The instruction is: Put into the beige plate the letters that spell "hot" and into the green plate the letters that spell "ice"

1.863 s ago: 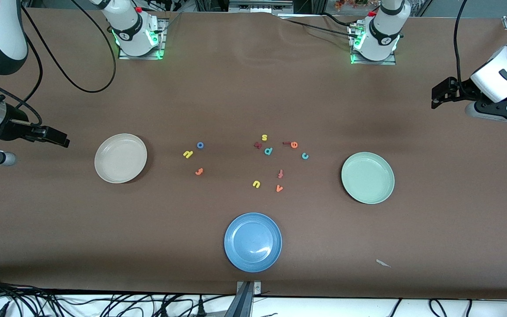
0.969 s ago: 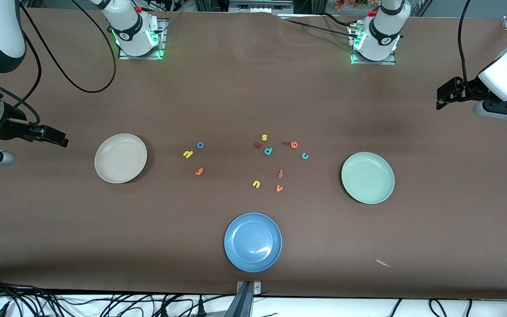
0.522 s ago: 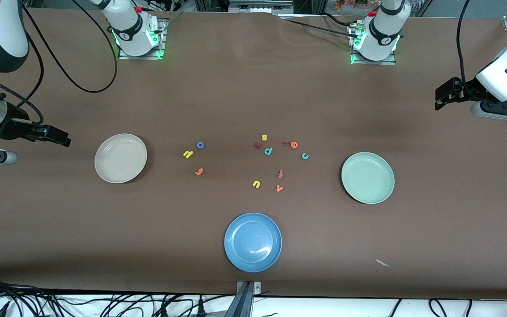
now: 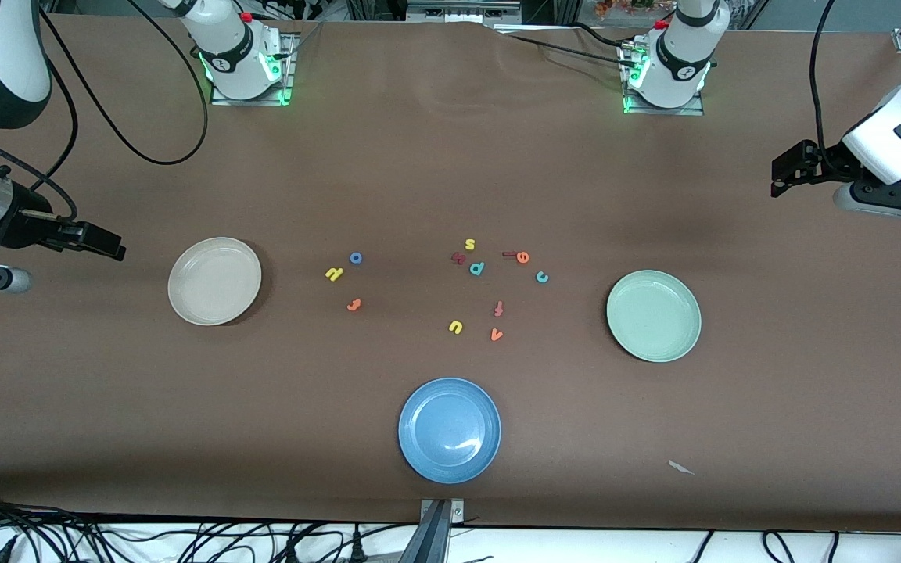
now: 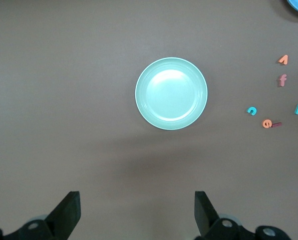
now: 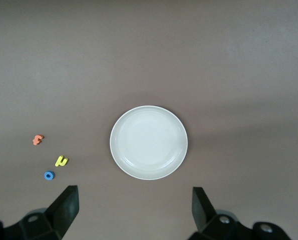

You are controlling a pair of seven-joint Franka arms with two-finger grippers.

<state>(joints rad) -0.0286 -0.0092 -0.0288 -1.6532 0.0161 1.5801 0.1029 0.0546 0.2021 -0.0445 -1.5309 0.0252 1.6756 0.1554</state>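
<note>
So nothing's sorted yet: both plates empty, letters loose mid-table between beige plate and green plate, left gripper and right gripper wide open holding nothing—you start by reaching for the yellow h.

A brown cover spreads over the whole table, slightly wrinkled along its upper edge. Black cables lie tangled on a white strip along the edge nearest the front camera.
</note>
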